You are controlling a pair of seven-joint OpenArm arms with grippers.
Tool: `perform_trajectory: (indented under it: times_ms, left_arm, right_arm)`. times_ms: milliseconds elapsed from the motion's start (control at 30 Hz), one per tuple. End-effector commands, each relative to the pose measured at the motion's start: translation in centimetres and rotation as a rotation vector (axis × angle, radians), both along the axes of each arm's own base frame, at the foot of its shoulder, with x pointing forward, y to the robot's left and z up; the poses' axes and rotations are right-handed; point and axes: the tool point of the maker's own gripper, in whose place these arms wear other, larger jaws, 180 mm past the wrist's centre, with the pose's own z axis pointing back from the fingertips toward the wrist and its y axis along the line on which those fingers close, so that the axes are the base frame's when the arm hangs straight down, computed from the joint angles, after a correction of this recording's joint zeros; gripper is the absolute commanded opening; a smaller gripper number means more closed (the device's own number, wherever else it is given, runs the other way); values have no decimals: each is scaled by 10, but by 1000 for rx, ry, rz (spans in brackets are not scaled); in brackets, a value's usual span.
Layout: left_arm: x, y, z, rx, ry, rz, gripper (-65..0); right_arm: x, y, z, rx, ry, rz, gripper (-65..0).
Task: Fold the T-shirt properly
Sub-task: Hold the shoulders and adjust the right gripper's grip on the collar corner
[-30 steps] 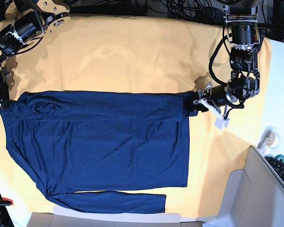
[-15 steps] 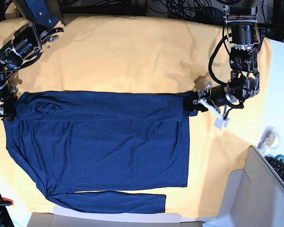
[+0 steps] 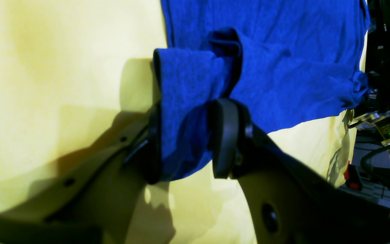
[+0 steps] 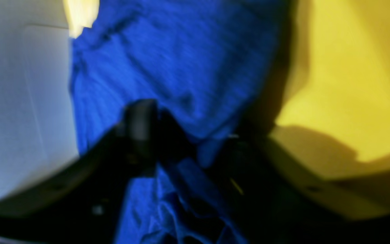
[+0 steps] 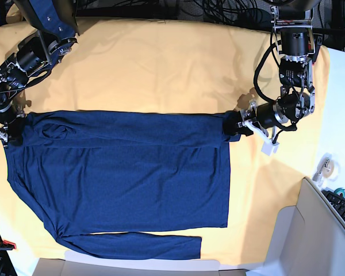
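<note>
The T-shirt (image 5: 121, 178) lay flat on the yellow cloth (image 5: 161, 63). The left pincer (image 3: 188, 139) grasped its hem corner; the right pincer (image 4: 188, 142) straddled its shoulder, grip unclear. Both corners should lift together, evenly.

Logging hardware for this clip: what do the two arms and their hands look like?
Both arms are black, built of cylindrical joint housings with black cables looping alongside. The left hand has black finger bodies ending in black rounded pads, with a white tag hanging near the wrist. The right hand looks dark; its close view is blurred.
</note>
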Motion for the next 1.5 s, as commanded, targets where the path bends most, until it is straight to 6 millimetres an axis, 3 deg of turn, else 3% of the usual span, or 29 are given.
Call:
perform_trajectory:
  times_ms: [0,167,367,633,733,833,933,1000,1033,1100,1200,1467]
  left_arm:
    - [7,2,8,9,-21,-3,-441]
    - [7,-8,9,-21,-22,-7,-426]
    - [12,-19,24,-133,-49,7,-426]
    - [12,-20,23,-134,-52,9,-426]
    - [21,-21,32,-134,-75,4,-426]
    - [21,-32,31,-128,-73,-30,-431]
    - [21,-43,29,-121,-82,-54,-521]
    - [20,-53,25,-113,-83,-69,-629]
    - [17,-58,21,-111,-70,-82,-650]
    - [12,-61,11,-108,-40,-89,-648]
    - [10,-55,0,-104,-23,-56,-648]
    - [12,-29,-1,-56,-32,-31,-648]
  right_arm:
    - [8,-8,17,-23,-41,-4,-484]
    - [7,-7,15,-20,-37,-3,-490]
    - [6,-7,15,-20,-36,-3,-491]
    - [6,-7,14,-19,-34,-2,-491]
    - [6,-7,14,-19,-34,-2,-491]
    - [6,-6,13,-18,-34,-1,-490]
    - [6,-4,13,-14,-33,3,-496]
    - [5,-3,11,-11,-29,5,-576]
    - [1,-3,7,-12,-16,6,-641]
    - [2,-2,6,-24,-6,23,-650]
    - [0,0,5,-60,21,58,-650]
    - [-6,-8,6,-80,34,58,-650]
